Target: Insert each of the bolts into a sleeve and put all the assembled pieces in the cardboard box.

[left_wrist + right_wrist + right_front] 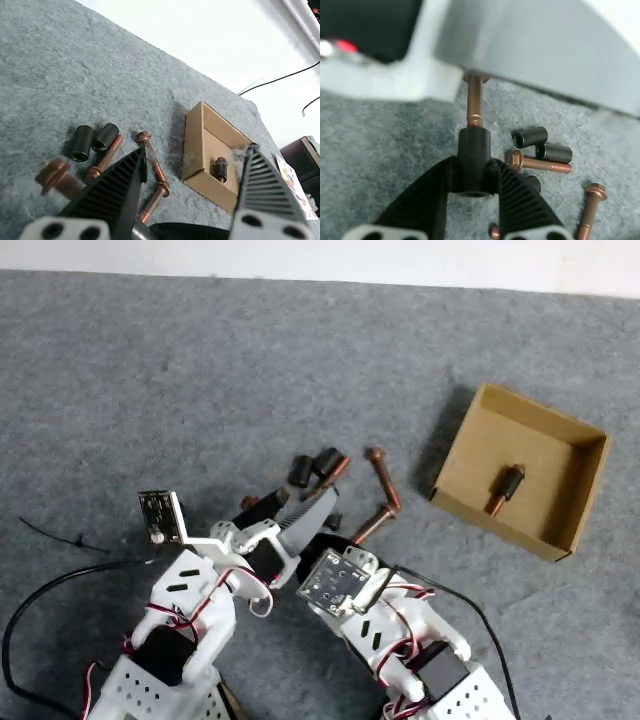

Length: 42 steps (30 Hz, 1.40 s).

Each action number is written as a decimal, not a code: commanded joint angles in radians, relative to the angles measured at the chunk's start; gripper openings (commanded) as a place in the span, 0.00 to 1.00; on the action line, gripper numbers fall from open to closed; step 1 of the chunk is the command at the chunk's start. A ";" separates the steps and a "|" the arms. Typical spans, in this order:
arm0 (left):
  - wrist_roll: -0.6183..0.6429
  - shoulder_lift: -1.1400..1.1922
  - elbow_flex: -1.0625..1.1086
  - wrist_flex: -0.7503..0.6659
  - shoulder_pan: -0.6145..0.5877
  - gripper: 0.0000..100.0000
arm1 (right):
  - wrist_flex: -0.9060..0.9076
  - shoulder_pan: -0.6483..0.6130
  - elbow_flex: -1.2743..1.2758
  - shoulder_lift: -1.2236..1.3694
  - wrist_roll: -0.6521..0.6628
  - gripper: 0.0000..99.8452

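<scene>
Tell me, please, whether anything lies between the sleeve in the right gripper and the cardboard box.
A loose bolt and a second bolt lie flat on the mat between the right gripper, shut on the sleeve, and the cardboard box. A lifted carry would probably clear them; the box is open-topped.

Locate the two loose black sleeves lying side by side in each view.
High view: the two black cylindrical sleeves lie at the picture's centre.
Left wrist view: sleeves at the far end of the copper flanged bolt.
Right wrist view: sleeves just past that bolt.
Shared landmark: that bolt.
</scene>
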 commanded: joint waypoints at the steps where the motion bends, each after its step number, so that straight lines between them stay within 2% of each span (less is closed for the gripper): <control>1: -0.005 -0.012 0.013 -0.023 -0.002 0.29 | -0.008 0.025 -0.054 -0.016 -0.008 0.00; 10: 0.123 -0.012 -0.073 -0.021 -0.202 0.29 | -0.012 0.125 -0.038 -0.016 -0.011 0.00; 12: 0.126 -0.007 -0.067 0.023 -0.209 0.29 | -0.030 0.150 -0.031 -0.016 -0.011 0.00; 16: 0.123 -0.005 -0.073 0.158 -0.150 0.29 | -0.047 0.197 -0.031 -0.016 -0.012 0.00; 20: 0.075 -0.004 -0.061 0.158 -0.157 0.29 | -0.047 0.203 -0.041 -0.016 -0.012 0.00; 25: 0.103 -0.004 -0.062 0.149 -0.269 0.29 | -0.091 0.257 -0.039 -0.016 -0.071 0.00; 28: 0.103 -0.004 -0.058 0.141 -0.271 0.29 | -0.186 0.285 -0.031 -0.016 -0.083 0.00; 32: 0.101 -0.005 -0.030 0.138 -0.271 0.29 | -0.196 0.288 0.019 -0.016 -0.083 0.00; 36: 0.101 -0.010 -0.024 0.138 -0.278 0.29 | -0.097 0.314 0.051 -0.016 -0.011 0.00; 42: 0.101 -0.010 -0.022 0.138 -0.278 0.29 | 0.200 0.314 0.054 -0.016 0.061 0.00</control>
